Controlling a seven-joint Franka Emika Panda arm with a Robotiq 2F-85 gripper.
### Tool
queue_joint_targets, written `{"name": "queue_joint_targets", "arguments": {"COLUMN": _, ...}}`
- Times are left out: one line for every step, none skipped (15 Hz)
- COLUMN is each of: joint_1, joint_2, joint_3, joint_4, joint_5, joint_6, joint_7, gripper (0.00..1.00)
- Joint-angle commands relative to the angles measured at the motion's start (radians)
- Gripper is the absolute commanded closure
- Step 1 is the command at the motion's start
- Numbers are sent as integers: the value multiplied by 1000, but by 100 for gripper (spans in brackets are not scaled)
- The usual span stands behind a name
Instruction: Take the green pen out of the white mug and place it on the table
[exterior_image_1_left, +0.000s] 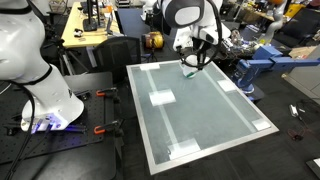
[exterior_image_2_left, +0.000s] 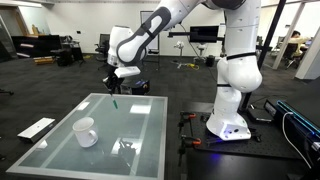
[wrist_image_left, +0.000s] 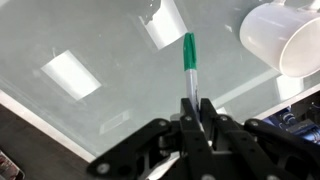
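Green pen (wrist_image_left: 188, 58) clamped in the pincer (wrist_image_left: 196, 108), which is closed tight on the pen's pale lower barrel. The green end points away from the wrist. Wrist view: only the dark finger linkage shows, and the fingertips merge with the barrel, hard to separate. Pen is out of the white mug (wrist_image_left: 284, 38) and held over the counter (wrist_image_left: 110, 45). Its tip is clear of the glossy top. Mug is well apart from the pen and cut off by the upper right frame edge; upright or tipped, unclear there.

In an exterior view the pincer (exterior_image_2_left: 117, 80) hangs over the far edge of the counter (exterior_image_2_left: 135, 125). Pen (exterior_image_2_left: 115, 102) is a tiny green fleck just below it, and the mug (exterior_image_2_left: 85, 131) stands toward the near left corner.

In an exterior view the pincer (exterior_image_1_left: 192, 60) is dark and blurred. Pen (exterior_image_1_left: 188, 72) is barely a green streak at the far edge of the counter (exterior_image_1_left: 215, 125); mug not made out. White reflections of ceiling lights show on the top.
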Motion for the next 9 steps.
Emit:
{"name": "queue_joint_targets", "arguments": {"joint_1": -64, "joint_2": 27, "joint_3": 49, "joint_4": 38, "joint_5": 147, "joint_6": -107, "joint_7": -132, "gripper": 97}}
{"name": "queue_joint_targets", "arguments": {"joint_1": -72, "joint_2": 42, "joint_3": 53, "joint_4": 53, "joint_5": 175, "joint_6": -141, "joint_7": -156, "gripper": 97}}
{"name": "queue_joint_targets", "arguments": {"joint_1": -80, "joint_2": 55, "joint_3": 55, "joint_4": 66, "joint_5": 192, "joint_6": -171, "joint_7": -173, "gripper": 97}}
{"name": "queue_joint_targets", "arguments": {"joint_1": -86, "joint_2": 73, "joint_3": 55, "joint_4": 81, "joint_5": 201, "joint_6": -202, "joint_7": -179, "gripper": 97}}
{"name": "queue_joint_targets", "arguments": {"joint_1": -90, "joint_2": 92, "joint_3": 55, "joint_4": 99, "joint_5": 204, "joint_6": -231, "joint_7": -181, "gripper": 97}}
{"name": "queue_joint_targets", "arguments": {"joint_1": -93, "joint_2": 111, "joint_3": 54, "joint_4": 117, "joint_5": 206, "joint_6": -259, "joint_7": -184, "gripper": 97}}
{"name": "queue_joint_targets", "arguments": {"joint_1": -96, "joint_2": 130, "joint_3": 52, "joint_4": 136, "joint_5": 205, "joint_6": -284, "joint_7": -181, "gripper": 97}}
{"name": "queue_joint_targets", "arguments": {"joint_1": -99, "joint_2": 153, "joint_3": 52, "joint_4": 156, "joint_5": 204, "joint_6": -309, "joint_7": -175, "gripper": 97}}
{"name": "queue_joint_targets", "arguments": {"joint_1": -104, "joint_2": 174, "joint_3": 53, "joint_4": 177, "joint_5": 207, "joint_6": -333, "joint_7": -180, "gripper": 97}}
